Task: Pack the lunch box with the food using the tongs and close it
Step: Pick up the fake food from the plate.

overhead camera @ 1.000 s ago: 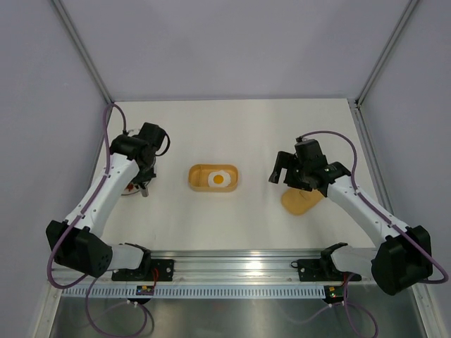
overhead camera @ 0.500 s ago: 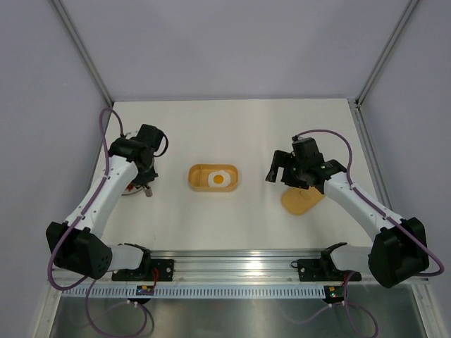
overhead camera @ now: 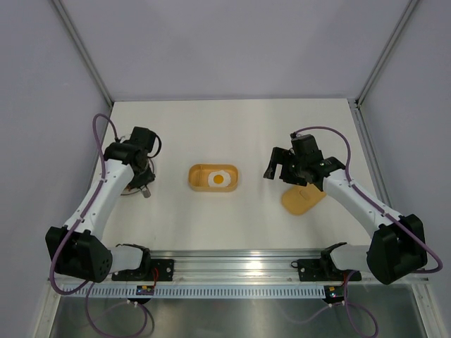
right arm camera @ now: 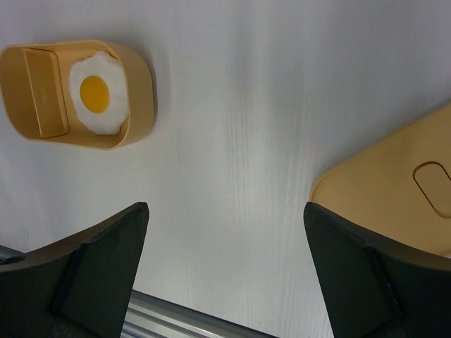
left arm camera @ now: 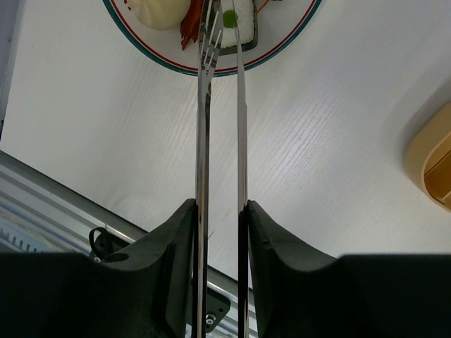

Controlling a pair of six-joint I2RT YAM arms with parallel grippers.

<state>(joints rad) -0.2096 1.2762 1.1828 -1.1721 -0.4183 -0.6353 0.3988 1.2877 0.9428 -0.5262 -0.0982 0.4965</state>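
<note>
The tongs (left arm camera: pixel 201 134) are pinched between my left gripper's (left arm camera: pixel 220 208) fingers, their two silver arms a small gap apart. Their tips reach over the plate's food: a whitish round piece (left arm camera: pixel 158 13), an orange-red piece (left arm camera: pixel 190 28) and a white piece with a green dot (left arm camera: pixel 236 20). From above, the left gripper (overhead camera: pixel 144 184) hangs at the table's left. The yellow-orange lunch box (overhead camera: pixel 197 177) sits mid-table with the egg (overhead camera: pixel 219 179) inside. Its lid (overhead camera: pixel 303 200) lies flat to the right. My right gripper (overhead camera: pixel 276 169) hovers open and empty between box (right arm camera: pixel 141 84) and lid (right arm camera: pixel 394 190).
The white plate (left arm camera: pixel 278 51) with a red and green rim lies under the left arm, mostly hidden from above. A metal rail (overhead camera: pixel 239 264) runs along the near edge. Grey walls close the back and sides.
The left arm has sunk a little over the plate, and the tong arms have spread apart. The right arm has shifted slightly left.
</note>
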